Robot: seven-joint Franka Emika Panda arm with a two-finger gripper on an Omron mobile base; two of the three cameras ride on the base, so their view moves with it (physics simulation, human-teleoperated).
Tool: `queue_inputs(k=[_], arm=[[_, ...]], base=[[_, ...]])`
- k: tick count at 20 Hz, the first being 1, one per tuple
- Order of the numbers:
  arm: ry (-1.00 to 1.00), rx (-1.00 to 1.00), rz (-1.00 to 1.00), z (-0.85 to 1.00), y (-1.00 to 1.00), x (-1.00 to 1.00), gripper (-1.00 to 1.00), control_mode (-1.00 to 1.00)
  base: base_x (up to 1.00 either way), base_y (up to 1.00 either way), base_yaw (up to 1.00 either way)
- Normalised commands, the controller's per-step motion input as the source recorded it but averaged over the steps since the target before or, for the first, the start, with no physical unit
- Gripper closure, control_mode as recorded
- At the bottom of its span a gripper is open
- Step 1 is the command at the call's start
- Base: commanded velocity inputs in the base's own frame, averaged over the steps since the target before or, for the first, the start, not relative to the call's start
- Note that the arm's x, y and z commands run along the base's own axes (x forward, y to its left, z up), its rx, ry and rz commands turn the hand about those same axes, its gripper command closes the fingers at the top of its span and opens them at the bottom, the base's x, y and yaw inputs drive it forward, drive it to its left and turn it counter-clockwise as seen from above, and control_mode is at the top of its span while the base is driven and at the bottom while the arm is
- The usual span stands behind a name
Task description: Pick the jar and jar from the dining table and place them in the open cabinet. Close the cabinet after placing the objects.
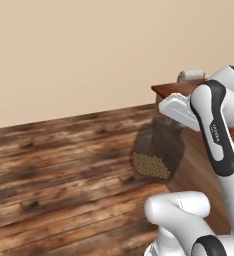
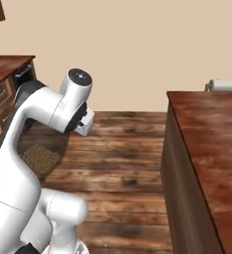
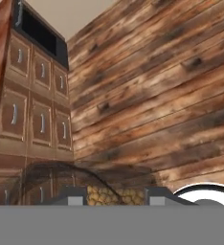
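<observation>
One tool (image 3: 112,197) grips one pellet jar (image 1: 156,152) above floorboards (image 1: 64,165).

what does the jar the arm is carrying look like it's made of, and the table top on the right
Jar: looks like dark-tinted clear glass; the floor planks and its olive-yellow pellets show through the wall.
Dining table: seems glossy reddish-brown wood, going by the grain and soft sheen, though it could be veneer.

Jar (image 1: 156,152) with pellets hangs at the end effector (image 3: 113,197), clear above the floor (image 1: 64,170), left of the table (image 2: 212,144) in the right base view. A chair back (image 2: 224,85) stands at the table's far edge. Drawers (image 3: 37,119) lie left of the jar in hand view, oven (image 3: 39,33) at their far end.
</observation>
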Motion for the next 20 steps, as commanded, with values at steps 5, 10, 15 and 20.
queue_inputs(k=[5, 10, 15, 20], arm=[[0.00, 0.00, 0.00, 0.00, 0.00, 0.00, 1.00, 1.00], [0.00, 0.00, 0.00, 0.00, 0.00, 0.00, 1.00, 1.00], [0.00, 0.00, 0.00, 0.00, 0.00, 0.00, 1.00, 1.00], [0.00, 0.00, 0.00, 0.00, 0.00, 0.00, 1.00, 1.00]], base=[[0.72, 0.40, 0.29], [0.47, 0.45, 0.51], [0.42, 0.38, 0.66], [0.16, 0.55, 0.58]])
